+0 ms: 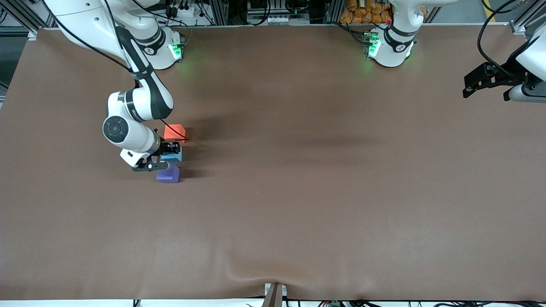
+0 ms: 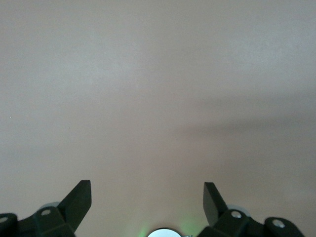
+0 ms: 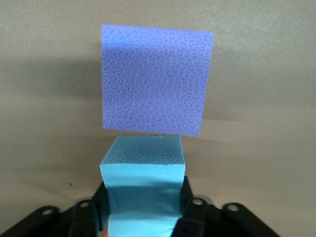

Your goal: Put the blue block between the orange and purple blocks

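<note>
The blue block (image 1: 174, 157) sits in line between the orange block (image 1: 174, 131) and the purple block (image 1: 168, 175), toward the right arm's end of the table. My right gripper (image 1: 166, 156) comes down on it from above, and its fingers are opening at two opposite faces. In the right wrist view the blue block (image 3: 143, 165) fills the right gripper (image 3: 144, 200), with the purple block (image 3: 157, 81) just past it and a thin gap between them. My left gripper (image 1: 469, 88) waits open over the left arm's end of the table; in its wrist view the left gripper (image 2: 147, 195) has nothing between its fingers.
The brown table cover (image 1: 298, 192) has a raised wrinkle at its edge nearest the front camera. Both arm bases stand along the edge farthest from that camera.
</note>
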Motion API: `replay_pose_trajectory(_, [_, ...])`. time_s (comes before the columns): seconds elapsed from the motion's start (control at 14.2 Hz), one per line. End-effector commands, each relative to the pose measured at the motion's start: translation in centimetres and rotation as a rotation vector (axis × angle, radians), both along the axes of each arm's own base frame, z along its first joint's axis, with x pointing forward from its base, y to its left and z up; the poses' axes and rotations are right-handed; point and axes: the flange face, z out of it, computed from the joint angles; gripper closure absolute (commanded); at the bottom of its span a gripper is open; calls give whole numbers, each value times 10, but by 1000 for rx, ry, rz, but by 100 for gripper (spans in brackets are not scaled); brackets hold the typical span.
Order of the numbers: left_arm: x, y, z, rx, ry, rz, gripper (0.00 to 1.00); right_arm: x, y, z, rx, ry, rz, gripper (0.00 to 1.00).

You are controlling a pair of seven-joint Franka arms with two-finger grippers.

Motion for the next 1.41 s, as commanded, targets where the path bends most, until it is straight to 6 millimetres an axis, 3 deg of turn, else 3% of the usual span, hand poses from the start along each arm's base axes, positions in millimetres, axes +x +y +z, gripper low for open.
replay_pose_trajectory(0.0, [2,1,2,-12,-6,1,0,0,-2,10,1,7,15,0])
replay_pose_trajectory(0.35, [2,1,3,-12,-8,1,0,60,-17,104,17,36,-24,0])
replay_pose_trajectory(0.71, [2,1,3,-12,-8,1,0,124,-74,253,59,-10,-115,0])
replay_pose_trajectory(0.92, [2,2,3,-13,-8,3,0,128,-106,302,58,-47,-155,0])
replay_pose_trajectory(1.06, [2,2,2,-12,-6,3,0,122,-106,328,40,-45,-159,0])
replay_pose_trajectory(1.34, [2,2,2,-13,-6,3,0,99,-121,406,-135,-164,-125,0])
